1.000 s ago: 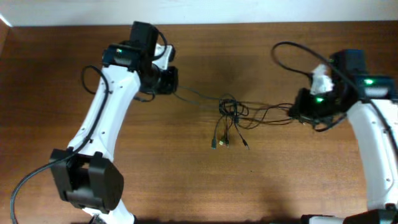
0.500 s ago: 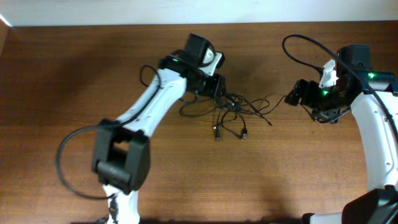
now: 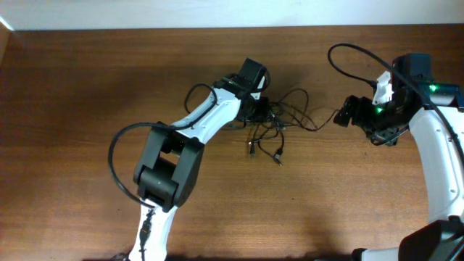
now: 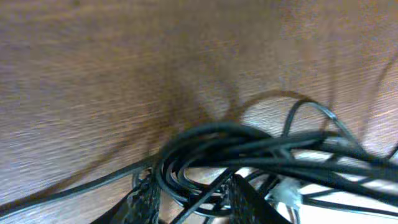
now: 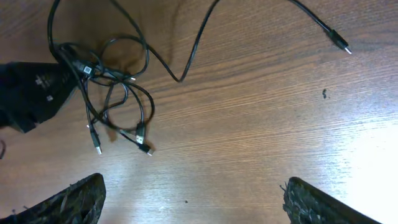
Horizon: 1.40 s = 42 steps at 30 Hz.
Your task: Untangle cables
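Wooden table [image 3: 87, 109] carries tangled thin black cables [image 3: 274, 127].

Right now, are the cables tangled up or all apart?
Tangled: the cables bunch in a knot of crossing loops at the left gripper; a few ends trail free.

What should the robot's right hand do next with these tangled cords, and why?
Probably the right gripper should ease toward the loose cord that ends in a plug and close on it. That gripper is open and holds nothing, while the left gripper sits at the knot, so pulling that cord away could loosen the tangle.
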Motion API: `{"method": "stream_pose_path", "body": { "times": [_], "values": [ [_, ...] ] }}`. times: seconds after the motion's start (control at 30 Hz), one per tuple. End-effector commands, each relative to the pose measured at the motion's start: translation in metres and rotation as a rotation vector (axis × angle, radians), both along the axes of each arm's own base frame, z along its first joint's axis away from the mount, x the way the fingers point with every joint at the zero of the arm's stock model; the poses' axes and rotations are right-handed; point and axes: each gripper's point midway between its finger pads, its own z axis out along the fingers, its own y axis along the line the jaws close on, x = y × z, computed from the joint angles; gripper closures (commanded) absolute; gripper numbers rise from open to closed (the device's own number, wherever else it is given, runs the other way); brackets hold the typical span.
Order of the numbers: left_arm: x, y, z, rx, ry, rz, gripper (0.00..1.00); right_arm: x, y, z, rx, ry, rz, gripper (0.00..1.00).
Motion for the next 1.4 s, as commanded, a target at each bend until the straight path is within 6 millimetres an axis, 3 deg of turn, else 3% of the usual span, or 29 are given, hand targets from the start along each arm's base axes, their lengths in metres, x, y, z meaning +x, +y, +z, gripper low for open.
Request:
{"method": "stream_pose_path", "body": {
  "times": [0.0, 0.07, 0.1, 0.2, 0.3, 0.33, 0.43, 0.47, 0.53, 0.63, 0.77, 0.9, 0.93, 0.97, 1.0, 1.1, 1.17, 1.23, 1.3, 1.37],
  "values": [
    [-0.012, -0.001, -0.045, 0.031, 0.090, 0.017, 0.72, -0.002, -0.004, -0.002, -0.021, 0.010, 0.005, 0.07],
    [-0.013, -0.001, -0.049, 0.036, 0.096, 0.015, 0.83, -0.002, -0.003, -0.002, -0.021, 0.010, 0.005, 0.07],
    [-0.011, -0.001, -0.048, 0.032, 0.090, 0.017, 0.96, -0.002, -0.003, -0.002, -0.020, 0.010, 0.005, 0.07],
    [0.005, 0.003, -0.027, 0.004, 0.058, 0.039, 1.00, -0.001, 0.006, 0.001, 0.035, 0.002, 0.018, 0.08],
    [0.025, -0.001, 0.072, -0.143, -0.046, 0.036, 1.00, 0.005, 0.034, 0.014, 0.194, -0.060, 0.104, 0.16],
    [0.021, -0.008, 0.117, -0.225, -0.095, 0.006, 1.00, 0.008, 0.047, 0.022, 0.271, -0.090, 0.129, 0.18],
    [0.003, -0.008, 0.212, -0.332, -0.238, -0.035, 1.00, 0.018, 0.081, 0.037, 0.369, -0.174, 0.233, 0.19],
    [-0.003, -0.006, 0.231, -0.355, -0.267, -0.043, 1.00, 0.021, 0.087, 0.039, 0.375, -0.182, 0.234, 0.19],
    [-0.012, -0.009, 0.248, -0.399, -0.277, -0.071, 1.00, 0.031, 0.107, 0.047, 0.401, -0.221, 0.237, 0.22],
    [-0.015, -0.008, 0.245, -0.391, -0.255, -0.070, 1.00, 0.037, 0.133, 0.059, 0.466, -0.256, 0.259, 0.25],
    [-0.035, -0.016, 0.241, -0.427, -0.173, -0.115, 1.00, 0.065, 0.133, 0.073, 0.483, -0.352, 0.202, 0.31],
    [-0.050, -0.032, 0.246, -0.483, -0.136, -0.177, 1.00, 0.073, 0.137, 0.057, 0.503, -0.299, 0.164, 0.36],
    [-0.054, -0.036, 0.246, -0.484, -0.133, -0.189, 1.00, 0.074, 0.141, 0.053, 0.510, -0.285, 0.156, 0.40],
    [-0.056, -0.039, 0.246, -0.485, -0.131, -0.196, 1.00, 0.078, 0.142, 0.050, 0.516, -0.276, 0.137, 0.63],
    [-0.060, -0.043, 0.249, -0.511, -0.122, -0.217, 1.00, 0.081, 0.142, 0.046, 0.517, -0.270, 0.133, 0.75],
    [-0.065, -0.057, 0.268, -0.615, -0.134, -0.283, 1.00, 0.086, 0.146, 0.040, 0.530, -0.260, 0.123, 0.72],
    [-0.063, -0.055, 0.268, -0.616, -0.137, -0.277, 1.00, 0.088, 0.150, 0.049, 0.571, -0.286, 0.150, 0.61],
    [-0.044, -0.034, 0.267, -0.600, -0.160, -0.221, 1.00, 0.086, 0.140, 0.054, 0.622, -0.274, 0.139, 0.51],
    [-0.024, -0.004, 0.254, -0.515, -0.175, -0.126, 1.00, 0.085, 0.125, 0.058, 0.618, -0.289, 0.125, 0.49],
    [-0.026, 0.005, 0.240, -0.425, -0.179, -0.121, 1.00, 0.075, 0.127, 0.076, 0.619, -0.321, 0.154, 0.50]
  ]
}}
